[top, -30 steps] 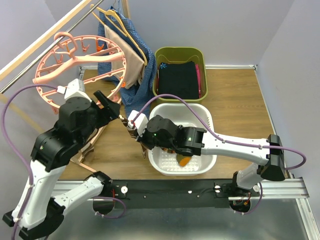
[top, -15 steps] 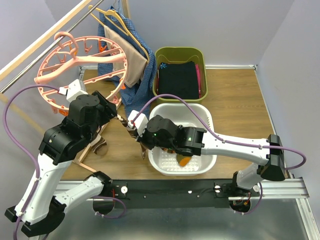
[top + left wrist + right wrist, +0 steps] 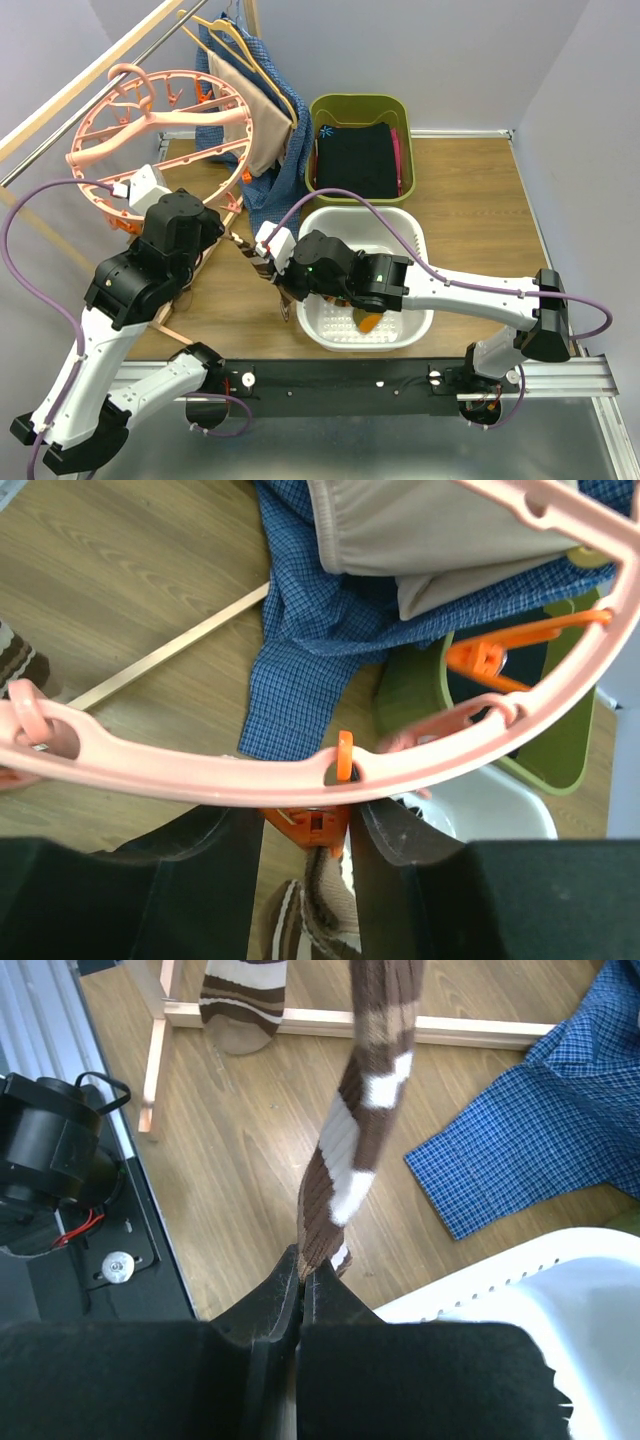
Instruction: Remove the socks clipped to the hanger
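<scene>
One large round salmon-pink plastic ring hanger point(image 3: 190, 117) hangs over the far left corner of the wooden table point(image 3: 480, 200). Two brown striped socks show in the right wrist view, one with white bands point(image 3: 345, 1160) and one with a tan toe point(image 3: 238, 1005). Two orange plastic clips point(image 3: 310, 825) point(image 3: 500, 650) can be counted in the left wrist view; the others are too small to count. There are two containers: one white perforated plastic basket point(image 3: 335, 338) by the near edge and one olive-green plastic tub point(image 3: 358, 99) at the far edge, holding one folded black garment point(image 3: 355, 155). One blue checked shirt point(image 3: 275, 190) and one beige garment point(image 3: 262, 125) hang beside the ring. Two white-and-black robot arms point(image 3: 150, 260) point(image 3: 460, 290) reach in.
</scene>
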Tool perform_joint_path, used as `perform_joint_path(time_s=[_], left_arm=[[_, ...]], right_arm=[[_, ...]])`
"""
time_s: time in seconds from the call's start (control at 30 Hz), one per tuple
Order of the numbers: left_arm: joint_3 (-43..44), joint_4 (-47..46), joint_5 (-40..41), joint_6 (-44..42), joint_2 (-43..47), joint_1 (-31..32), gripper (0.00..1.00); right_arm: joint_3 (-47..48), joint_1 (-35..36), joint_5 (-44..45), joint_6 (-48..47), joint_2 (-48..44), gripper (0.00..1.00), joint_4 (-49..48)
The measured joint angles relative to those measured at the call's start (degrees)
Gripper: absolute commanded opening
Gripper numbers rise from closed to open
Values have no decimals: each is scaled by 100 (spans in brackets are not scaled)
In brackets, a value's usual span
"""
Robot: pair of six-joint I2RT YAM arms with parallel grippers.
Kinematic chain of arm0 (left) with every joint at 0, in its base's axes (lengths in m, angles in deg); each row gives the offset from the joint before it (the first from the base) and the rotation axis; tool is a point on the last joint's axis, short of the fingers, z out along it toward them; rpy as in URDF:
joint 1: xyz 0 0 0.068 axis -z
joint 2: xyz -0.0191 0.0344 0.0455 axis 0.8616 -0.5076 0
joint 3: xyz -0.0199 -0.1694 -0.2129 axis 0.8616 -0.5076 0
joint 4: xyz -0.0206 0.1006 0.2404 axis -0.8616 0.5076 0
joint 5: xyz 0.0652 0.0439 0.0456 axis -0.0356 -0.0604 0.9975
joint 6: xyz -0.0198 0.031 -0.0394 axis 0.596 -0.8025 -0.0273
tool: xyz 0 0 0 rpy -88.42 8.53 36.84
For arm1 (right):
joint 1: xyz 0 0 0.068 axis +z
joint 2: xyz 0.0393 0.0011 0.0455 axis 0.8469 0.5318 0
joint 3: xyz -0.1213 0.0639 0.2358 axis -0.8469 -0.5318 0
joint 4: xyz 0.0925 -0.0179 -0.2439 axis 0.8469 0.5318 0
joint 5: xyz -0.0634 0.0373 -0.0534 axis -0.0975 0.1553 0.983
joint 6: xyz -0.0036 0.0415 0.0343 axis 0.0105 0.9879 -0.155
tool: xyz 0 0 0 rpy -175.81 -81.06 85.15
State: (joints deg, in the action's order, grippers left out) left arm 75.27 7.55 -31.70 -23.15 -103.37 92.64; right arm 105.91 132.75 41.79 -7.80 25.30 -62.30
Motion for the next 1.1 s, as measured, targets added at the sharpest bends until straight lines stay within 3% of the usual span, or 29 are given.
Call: perform_joint_path(time_s=[0.23, 0.33, 0.5, 0.7, 0.9, 1.1], left_arm=[[-262, -321, 151, 48, 188, 0, 8], [-363, -398, 166, 31, 267, 0, 3], [-376, -490, 177, -13, 343, 0, 0], [-376, -527, 199, -79, 422, 0, 0], [-376, -590, 188, -192, 516, 0, 0], [-365, -758, 17, -295, 511, 0, 0]], right_arm=[[0, 0, -70, 59, -11, 8, 177], [0, 0, 20, 111, -22, 8, 352], [2, 0, 743, 358, -55, 6, 925], [4, -81, 2855, 435, -55, 2, 1523], [7, -968, 4618, -103, -87, 2, 1346], [-295, -1615, 5292, -643, -476, 5, 839]])
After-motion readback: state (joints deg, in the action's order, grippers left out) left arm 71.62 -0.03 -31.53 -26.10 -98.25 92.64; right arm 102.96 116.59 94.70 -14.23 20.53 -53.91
